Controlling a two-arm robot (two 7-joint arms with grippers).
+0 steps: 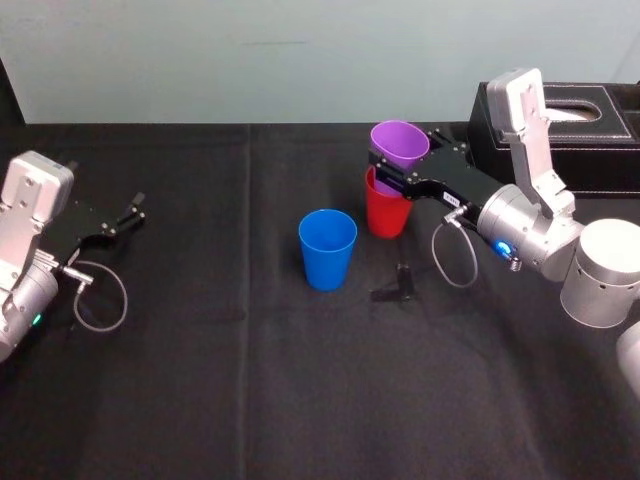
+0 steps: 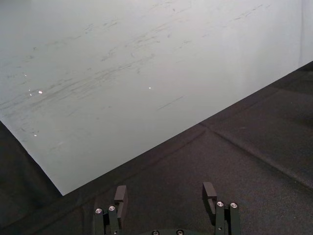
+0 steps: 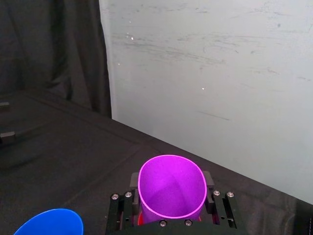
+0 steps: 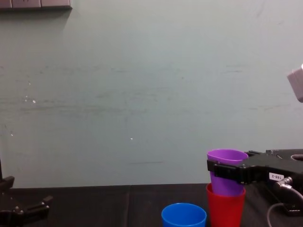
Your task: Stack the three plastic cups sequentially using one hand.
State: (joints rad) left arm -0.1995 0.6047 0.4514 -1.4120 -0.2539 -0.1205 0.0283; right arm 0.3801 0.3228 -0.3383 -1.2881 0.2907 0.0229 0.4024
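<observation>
Chest view: right gripper [image 4: 227, 171] pinches purple tapered plastic cup [image 4: 227, 185], base partly inside red tapered plastic cup [image 4: 226, 209] directly beneath. Judged: first nesting nearly done, unreleased. Blue tapered plastic cup [image 4: 183, 216], near gripper's left, unstacked. Left gripper [image 1: 130, 212] parked well apart, jaws spread.

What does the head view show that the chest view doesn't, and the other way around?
Head view: more of the black stitched box behind the right arm, a small black object lying in front of the red cup, and the gap between that cup and the blue cup.
Chest view: a side look at the purple cup seated partway in the red cup, and the white label on the right gripper.
Both: all three cups, the right gripper shut on the purple cup, and the left gripper parked open at the left.
</observation>
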